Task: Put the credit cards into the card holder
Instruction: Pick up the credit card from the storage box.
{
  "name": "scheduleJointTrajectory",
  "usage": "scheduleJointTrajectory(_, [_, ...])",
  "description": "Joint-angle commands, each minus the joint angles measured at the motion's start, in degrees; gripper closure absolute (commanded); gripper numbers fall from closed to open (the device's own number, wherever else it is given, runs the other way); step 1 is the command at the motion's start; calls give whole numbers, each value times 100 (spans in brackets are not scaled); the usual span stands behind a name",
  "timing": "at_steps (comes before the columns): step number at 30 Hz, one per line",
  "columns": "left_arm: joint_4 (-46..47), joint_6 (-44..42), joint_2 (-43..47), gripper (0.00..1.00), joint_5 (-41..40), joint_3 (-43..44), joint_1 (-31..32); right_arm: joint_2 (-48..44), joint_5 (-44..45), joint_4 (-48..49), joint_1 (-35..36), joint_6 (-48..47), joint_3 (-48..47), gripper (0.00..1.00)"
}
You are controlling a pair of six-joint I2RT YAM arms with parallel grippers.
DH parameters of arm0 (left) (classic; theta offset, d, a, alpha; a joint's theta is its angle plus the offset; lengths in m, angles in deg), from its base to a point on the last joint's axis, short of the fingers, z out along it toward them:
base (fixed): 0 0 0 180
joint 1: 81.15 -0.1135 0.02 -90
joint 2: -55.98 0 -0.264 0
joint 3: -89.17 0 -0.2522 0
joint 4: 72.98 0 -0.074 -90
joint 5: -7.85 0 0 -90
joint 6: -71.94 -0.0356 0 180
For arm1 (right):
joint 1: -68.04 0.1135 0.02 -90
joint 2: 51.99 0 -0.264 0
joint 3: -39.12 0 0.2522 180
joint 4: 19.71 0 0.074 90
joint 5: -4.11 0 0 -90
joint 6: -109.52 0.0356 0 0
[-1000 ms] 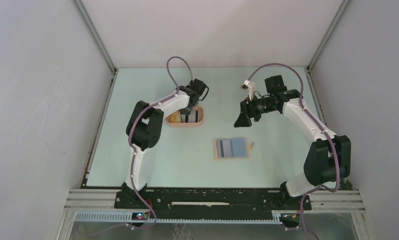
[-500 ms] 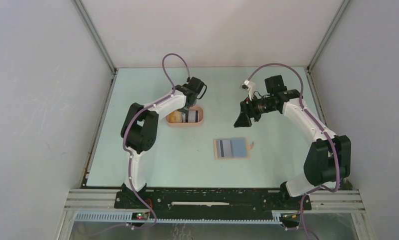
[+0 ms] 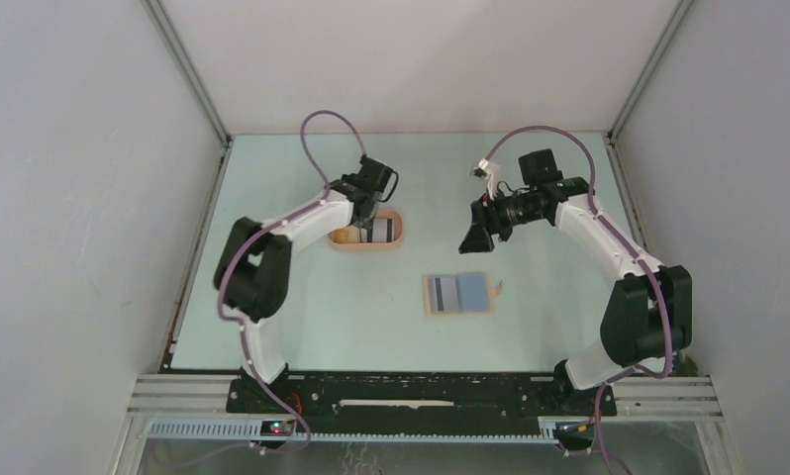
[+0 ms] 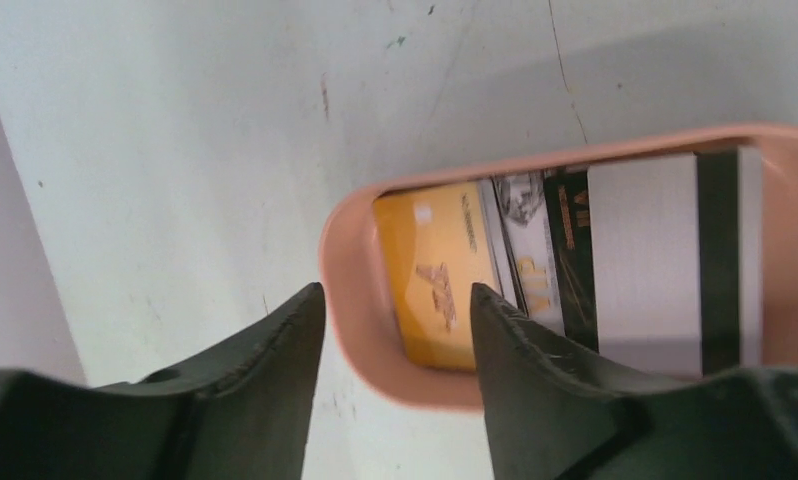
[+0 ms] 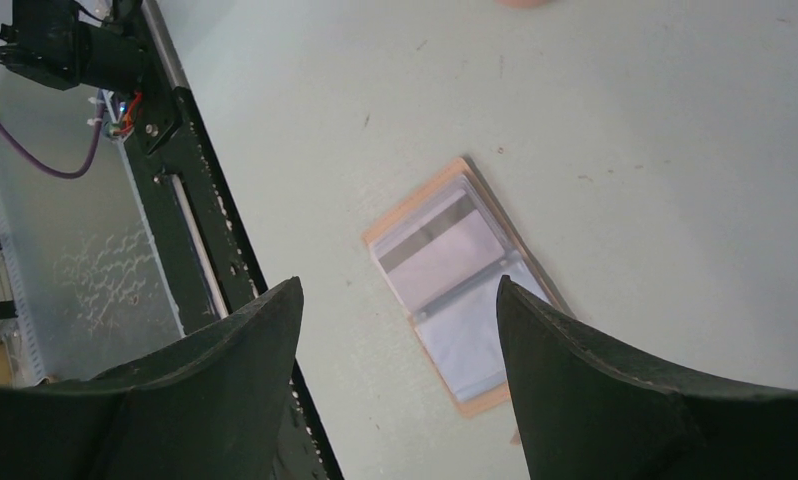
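Partway there, by my reckoning. The card holder (image 3: 458,294) lies open at the centre of the top view, with a grey striped card (image 5: 440,250) and a bluish card (image 5: 470,335) on it; tucked in or just resting, I can't tell. Three are left in the peach tray (image 4: 360,300): a yellow-orange card (image 4: 435,275), a black card (image 4: 565,260) and a white banded card (image 4: 665,260). My left gripper (image 4: 395,292) hovers above the tray, jaws apart, empty. My right gripper (image 5: 400,283) hovers spread wide over the holder, empty. The table (image 3: 302,317) is pale green and scuffed, with plain grey walls (image 3: 94,198) around it and a black rail (image 3: 421,391) along the bottom.
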Motion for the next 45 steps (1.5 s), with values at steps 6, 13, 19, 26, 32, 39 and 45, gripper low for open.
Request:
scheduleJointTrajectory(6, [2168, 777, 2567, 20, 1638, -2079, -1145, 498, -48, 945, 803, 1005, -691, 21])
scheduleJointTrajectory(13, [3187, 1653, 2416, 5, 3775, -3142, -2229, 1805, 489, 1732, 1526, 2290, -1943, 24])
scheduleJointTrajectory(19, [3176, 1589, 2126, 18, 4187, -2942, -2357, 2891, 1696, 2208, 1965, 4186, -3000, 27])
scheduleJointTrajectory(26, [2384, 1506, 1449, 47, 4339, -2438, -2441, 3896, 1828, 2239, 2088, 5459, -3777, 37])
scheduleJointTrajectory(32, [2188, 1472, 1284, 64, 4457, -2358, -2437, 4534, 1906, 2090, 2236, 5900, -4310, 37])
scheduleJointTrajectory(39, [2230, 1630, 1263, 78, 4674, -2498, -2433, 5100, 2116, 1860, 2348, 6035, -4800, 37])
scheduleJointTrajectory(45, [2367, 1874, 1292, 82, 4760, -2663, -2406, 5247, 2136, 1799, 2393, 6122, -4738, 36])
